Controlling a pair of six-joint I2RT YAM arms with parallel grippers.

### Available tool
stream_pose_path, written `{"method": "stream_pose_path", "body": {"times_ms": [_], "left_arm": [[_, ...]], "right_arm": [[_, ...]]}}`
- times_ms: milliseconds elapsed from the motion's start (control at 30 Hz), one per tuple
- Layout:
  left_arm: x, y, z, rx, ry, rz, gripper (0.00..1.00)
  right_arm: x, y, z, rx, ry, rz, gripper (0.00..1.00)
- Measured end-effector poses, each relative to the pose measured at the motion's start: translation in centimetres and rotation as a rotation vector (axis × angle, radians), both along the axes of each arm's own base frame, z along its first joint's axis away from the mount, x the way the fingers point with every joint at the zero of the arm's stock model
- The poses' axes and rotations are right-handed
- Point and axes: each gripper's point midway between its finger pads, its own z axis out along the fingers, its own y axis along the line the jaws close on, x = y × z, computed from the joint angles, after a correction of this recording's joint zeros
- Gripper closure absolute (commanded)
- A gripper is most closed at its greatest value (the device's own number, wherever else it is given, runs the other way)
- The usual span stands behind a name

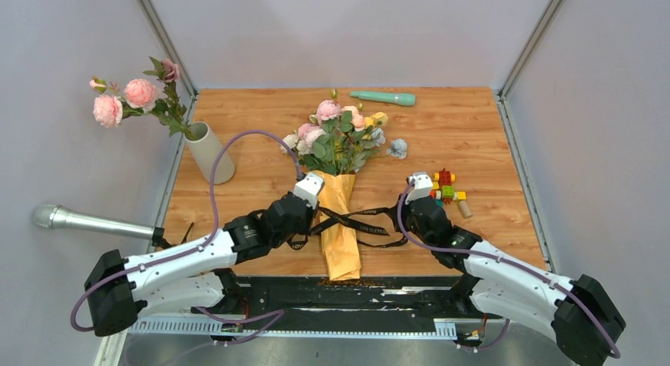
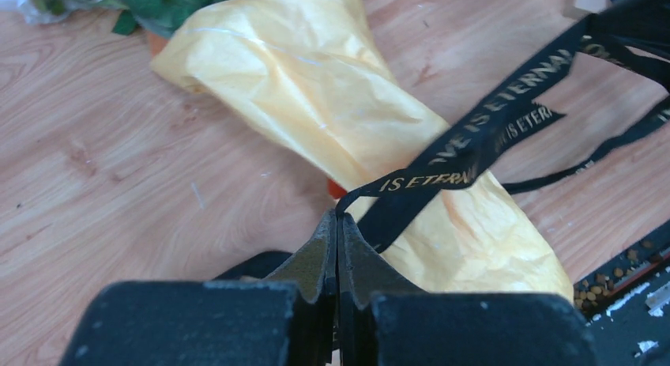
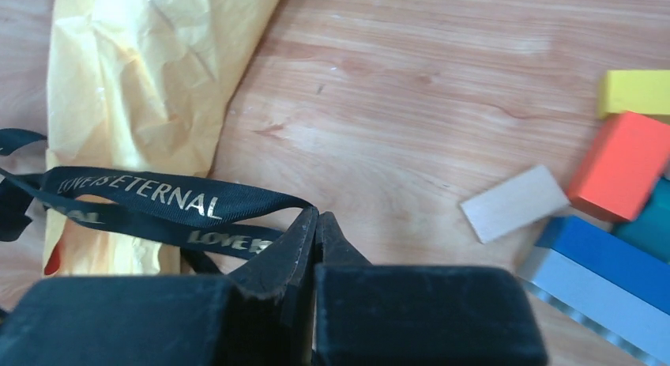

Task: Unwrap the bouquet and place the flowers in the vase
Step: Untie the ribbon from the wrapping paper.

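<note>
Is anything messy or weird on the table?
Yes. One pale blue flower lies loose right of the bouquet, apart from the bunch. Brown crumbs are scattered along the near edge of the table.

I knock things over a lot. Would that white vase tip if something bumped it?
Probably easily: the vase is tall and narrow, and the pink flowers in it lean far out to one side. It likely rolls if it falls, being round.

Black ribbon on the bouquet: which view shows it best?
Top external: the whole black ribbon crossed over the bouquet. Each wrist view shows only a short lettered stretch, close up.
</note>
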Motion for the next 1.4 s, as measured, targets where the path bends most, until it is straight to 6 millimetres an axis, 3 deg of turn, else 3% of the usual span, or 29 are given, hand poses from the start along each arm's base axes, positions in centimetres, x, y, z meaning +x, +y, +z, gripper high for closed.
{"method": "stream_pose_path", "body": {"times_ms": [267,467,767,1000,1067,1167,1300,1400], "left_arm": [[2.9,5.5,1.3,-0.072,0.012,0.172,1.00],[3.9,9.2,2.3,-0.137,0.007,0.298,1.00],[3.0,14.2,-1.6,-0.190,0.090,0.520,1.00],[1.9,16.0,-3.4,-0.292,0.105,0.642,1.00],[1.6,16.4,-3.9,-0.308,0.112,0.668,0.88],[1.2,16.7,-4.8,-0.319,0.134,0.696,0.70],[1.0,16.7,-4.8,-0.316,0.147,0.693,0.34],[1.0,16.4,-4.1,-0.296,0.155,0.665,0.23]], "right_arm": [[0.2,-3.8,0.6,-0.054,-0.026,-0.166,1.00],[0.2,-6.7,0.9,-0.105,-0.041,-0.296,1.00],[-0.2,-9.3,0.8,-0.077,-0.021,-0.447,1.00],[-0.5,-10.2,0.3,-0.031,0.006,-0.523,1.00],[-0.8,-10.4,-0.2,-0.024,0.020,-0.535,0.92],[-1.3,-10.7,-1.0,-0.018,0.041,-0.548,0.68],[-1.5,-10.5,-0.2,0.021,0.026,-0.534,0.38],[-1.6,-10.3,0.6,0.056,0.008,-0.514,0.28]]}}
